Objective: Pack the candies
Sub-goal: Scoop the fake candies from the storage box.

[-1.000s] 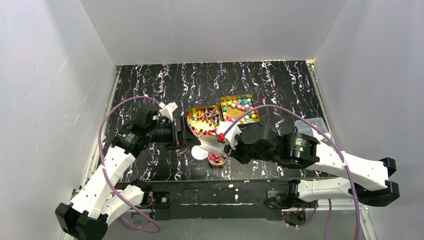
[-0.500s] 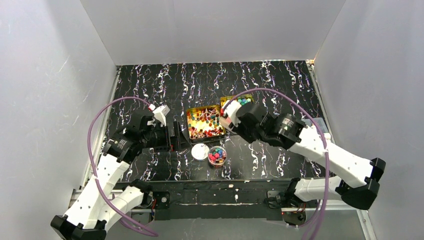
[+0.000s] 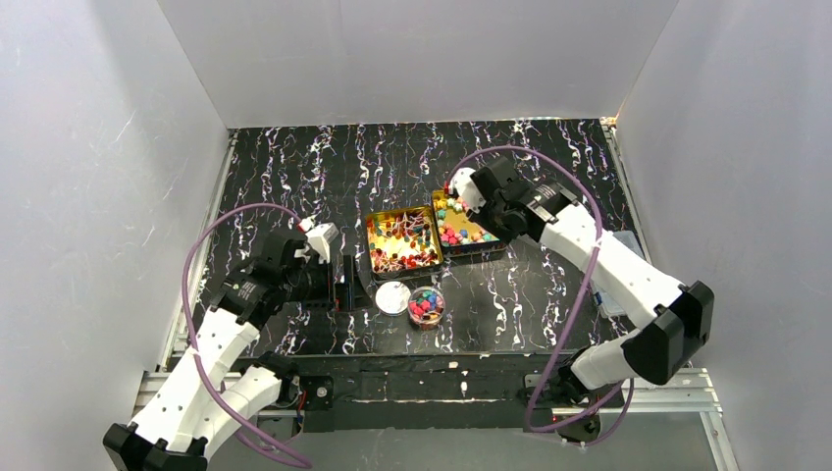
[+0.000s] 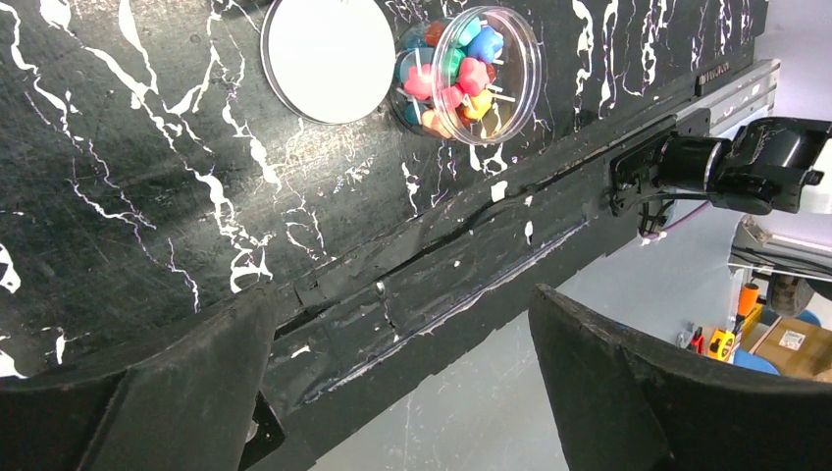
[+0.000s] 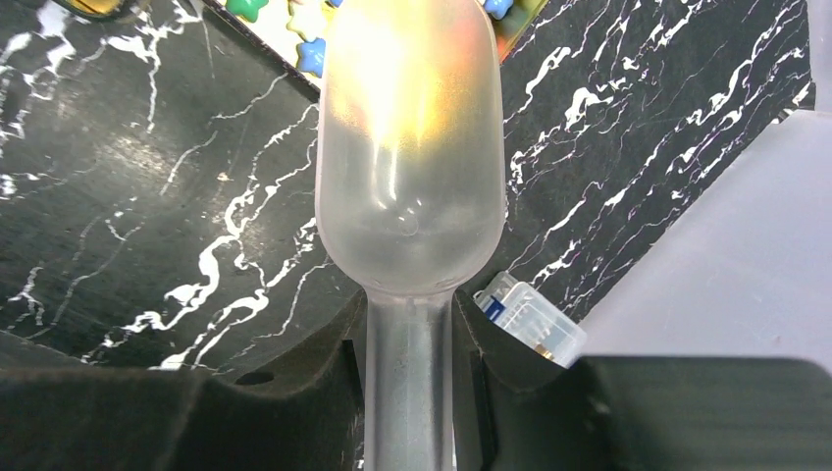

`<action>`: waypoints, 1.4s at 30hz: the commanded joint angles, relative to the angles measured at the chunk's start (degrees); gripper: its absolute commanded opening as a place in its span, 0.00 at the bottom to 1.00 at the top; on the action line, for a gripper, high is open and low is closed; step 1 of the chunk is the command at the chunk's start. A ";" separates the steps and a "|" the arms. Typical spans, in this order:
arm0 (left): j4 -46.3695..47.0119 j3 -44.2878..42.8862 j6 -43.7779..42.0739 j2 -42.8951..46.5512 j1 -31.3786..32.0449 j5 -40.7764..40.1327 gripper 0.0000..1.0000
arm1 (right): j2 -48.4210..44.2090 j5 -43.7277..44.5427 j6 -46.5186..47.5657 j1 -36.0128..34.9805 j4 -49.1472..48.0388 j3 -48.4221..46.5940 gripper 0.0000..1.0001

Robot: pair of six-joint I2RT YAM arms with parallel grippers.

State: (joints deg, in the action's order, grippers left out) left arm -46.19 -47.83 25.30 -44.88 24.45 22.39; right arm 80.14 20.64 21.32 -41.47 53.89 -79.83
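The candies lie in two gold tins: small lollipops in the left tin, round coloured lumps in the right tin. More coloured candies fill the small clear jar, which stands open with its white lid beside it. My right gripper is shut on the handle of a frosted plastic scoop. The scoop's empty bowl points at the right tin's near corner, where blue star-shaped candies show. My left gripper is open and empty, left of the lid.
A small clear plastic box lies on the black marbled table near the right wall. The table's front edge and metal rail run under my left gripper. White walls close in three sides.
My right arm has swung the scoop from above the jar back to the right tin. My left gripper has drawn back a little to the left, away from the jar.
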 commanded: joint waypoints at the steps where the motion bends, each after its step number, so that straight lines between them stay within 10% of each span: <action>1: 2.75 2.21 -1.20 1.14 -0.19 2.58 0.98 | 3.21 -1.63 6.27 1.91 -1.21 -4.16 0.01; 42: 5.15 4.42 -0.98 4.65 -0.13 5.16 0.98 | 26.11 -8.06 21.56 3.80 -3.67 -7.98 0.01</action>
State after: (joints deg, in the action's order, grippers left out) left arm -40.75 -43.86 25.08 -40.29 24.45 26.41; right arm 105.73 15.05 40.93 -37.26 51.09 -86.13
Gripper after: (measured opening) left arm 0.983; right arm 0.379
